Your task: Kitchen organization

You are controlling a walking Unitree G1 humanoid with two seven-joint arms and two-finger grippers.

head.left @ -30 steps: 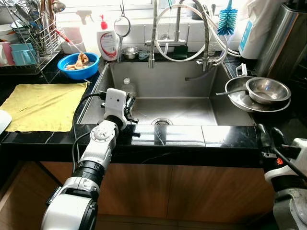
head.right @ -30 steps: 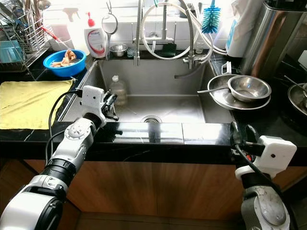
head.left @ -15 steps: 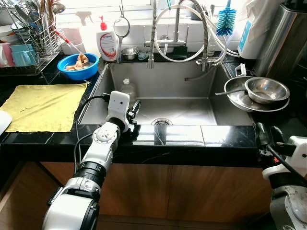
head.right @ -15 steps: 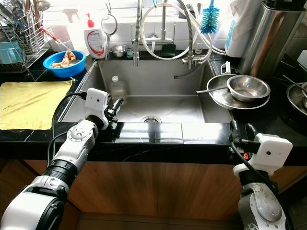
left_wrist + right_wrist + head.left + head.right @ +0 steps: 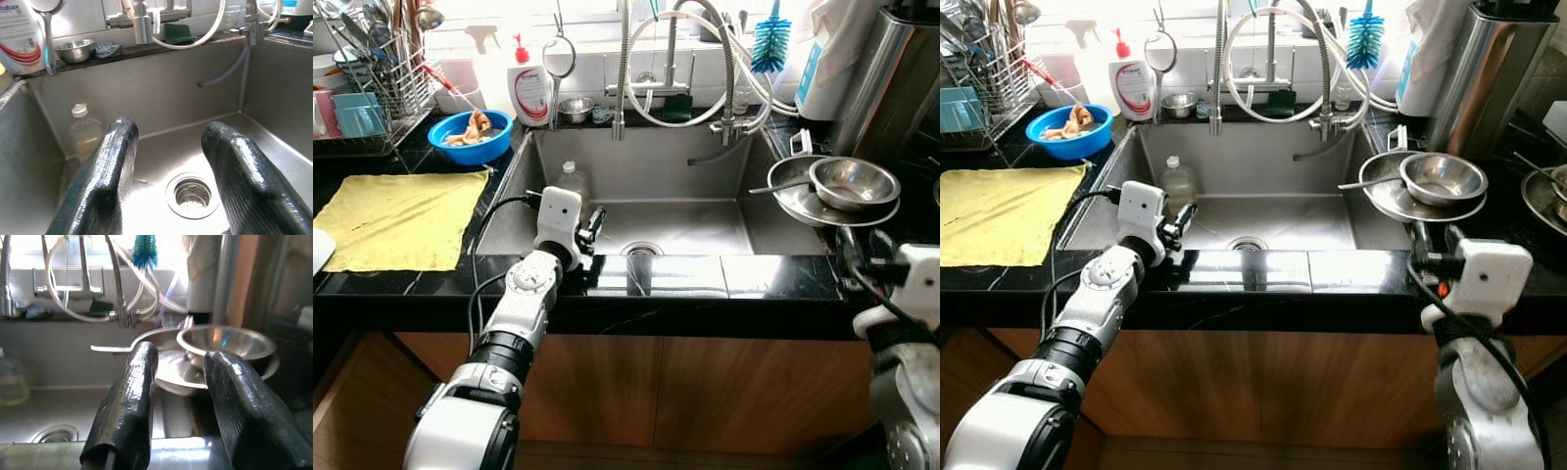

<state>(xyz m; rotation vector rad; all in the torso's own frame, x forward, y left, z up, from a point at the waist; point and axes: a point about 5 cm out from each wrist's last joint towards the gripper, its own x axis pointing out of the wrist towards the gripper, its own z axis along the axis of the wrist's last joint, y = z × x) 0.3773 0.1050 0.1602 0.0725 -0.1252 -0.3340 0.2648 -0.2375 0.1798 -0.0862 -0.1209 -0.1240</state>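
A steel sink (image 5: 666, 171) lies in the black counter, with a clear plastic bottle (image 5: 571, 179) standing in its back-left corner. My left gripper (image 5: 592, 220) reaches over the sink's front-left rim, open and empty; in the left wrist view its fingers (image 5: 115, 161) frame the drain (image 5: 190, 195). My right gripper (image 5: 1425, 240) is raised at the counter's front right, open, pointing at a steel bowl (image 5: 225, 342) stacked on steel plates (image 5: 798, 201) with a utensil handle sticking out.
A yellow cloth (image 5: 401, 215) lies on the left counter. Behind it are a blue bowl (image 5: 470, 132) and a dish rack (image 5: 372, 69). A soap bottle (image 5: 530, 88), coiled faucet hoses (image 5: 685, 69) and a blue brush (image 5: 771, 44) line the back ledge.
My left gripper has swung a little rightward over the sink rim. My right arm has moved a little toward the stacked bowl and plates.
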